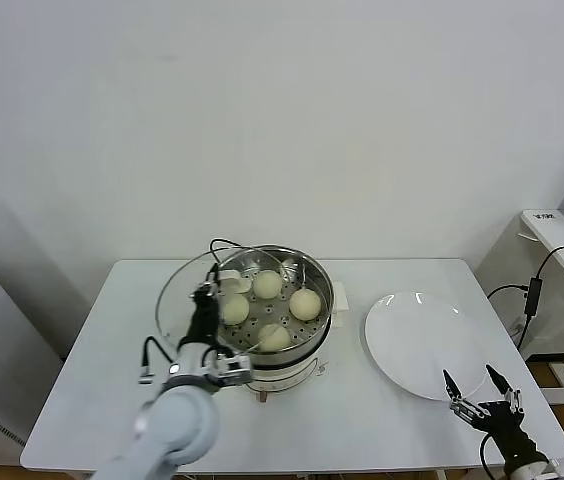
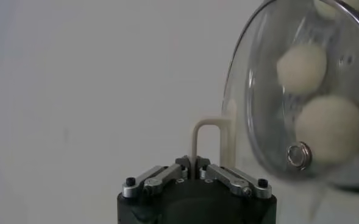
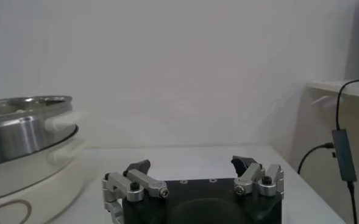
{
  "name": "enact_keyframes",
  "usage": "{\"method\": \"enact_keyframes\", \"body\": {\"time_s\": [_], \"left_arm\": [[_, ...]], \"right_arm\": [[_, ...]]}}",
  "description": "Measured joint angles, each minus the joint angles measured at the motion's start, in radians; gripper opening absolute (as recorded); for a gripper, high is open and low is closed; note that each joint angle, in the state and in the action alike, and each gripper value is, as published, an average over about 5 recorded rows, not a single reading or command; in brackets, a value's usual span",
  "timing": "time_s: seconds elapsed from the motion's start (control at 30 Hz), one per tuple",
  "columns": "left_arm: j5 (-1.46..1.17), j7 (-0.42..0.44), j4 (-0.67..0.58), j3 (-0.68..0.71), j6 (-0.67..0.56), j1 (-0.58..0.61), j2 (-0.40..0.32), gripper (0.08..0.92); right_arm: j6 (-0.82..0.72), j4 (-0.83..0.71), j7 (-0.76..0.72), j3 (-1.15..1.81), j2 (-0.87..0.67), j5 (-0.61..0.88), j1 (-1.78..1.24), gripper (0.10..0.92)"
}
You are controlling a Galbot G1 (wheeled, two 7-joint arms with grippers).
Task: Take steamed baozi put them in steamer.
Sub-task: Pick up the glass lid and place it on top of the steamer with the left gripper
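Note:
Several cream-white baozi lie on the perforated floor of the steel steamer, which stands on its cream base mid-table. My left gripper is at the steamer's left rim, shut on the white handle of the round glass lid. It holds the lid roughly level in the air, partly over the pot. In the left wrist view my left gripper pinches the handle, and two baozi show through the lid glass. My right gripper is open and empty at the table's front right.
A flat white plate with nothing on it lies right of the steamer, just behind my right gripper. The steamer also shows in the right wrist view. A black cord runs behind the pot. A side desk with a cable stands at the far right.

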Motion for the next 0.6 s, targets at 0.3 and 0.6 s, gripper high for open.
{"method": "enact_keyframes", "body": {"time_s": [0.3,0.6], "left_arm": [[0.093,0.035,0.098,0.127,0.031,-0.1,-0.103,0.119],[0.135,0.044,0.194,0.167,0.031,-0.16,-0.157,0.119]], "right_arm": [[0.011,-0.007,-0.009,0.006,0.016,-0.006,-0.012,0.823],[0.023,-0.01,-0.021,0.018,0.024,-0.003,-0.027,0.823]]}}
